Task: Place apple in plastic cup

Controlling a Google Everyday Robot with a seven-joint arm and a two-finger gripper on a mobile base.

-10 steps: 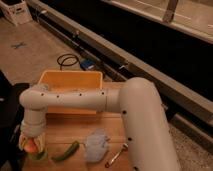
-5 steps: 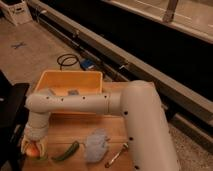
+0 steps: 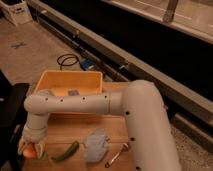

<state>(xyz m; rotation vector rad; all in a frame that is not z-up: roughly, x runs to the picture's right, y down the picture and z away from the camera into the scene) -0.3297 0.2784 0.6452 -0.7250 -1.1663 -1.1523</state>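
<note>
Looking at the gripper (image 3: pixel 31 148) down at the near left corner of the wooden table (image 3: pixel 75 131), hanging off the end of the white arm (image 3: pixel 75 103). Seeing the fingers (image 3: pixel 40 147) pointing downward and standing open around the apple (image 3: pixel 30 152), one on either side of it, with the orange-red fruit peeking out between them. Not managing to tell whether the apple is touching the table or sitting just above it.

Sliding to the right of the fingers now, in the camera view: finding a green pepper (image 3: pixel 66 151) lying slantwise on the wood, just beside the fruit but apart from it. Going further right of the fingers, past the pepper: spotting a cloth, grey-blue and crumpled, resting on the table, well apart from the apple and with the pepper between the two. Going further right again: catching a metal utensil (image 3: pixel 117 155) lying at an angle just beside the cloth.

Looking beyond the fingers, toward the far edge of the table: noting the big yellow tub (image 3: pixel 67 75) behind the arm, with a small bluish item (image 3: pixel 74 92) lying inside it. Glancing past the tub to the floor: picking out a coiled black cable (image 3: pixel 67 60).
</note>
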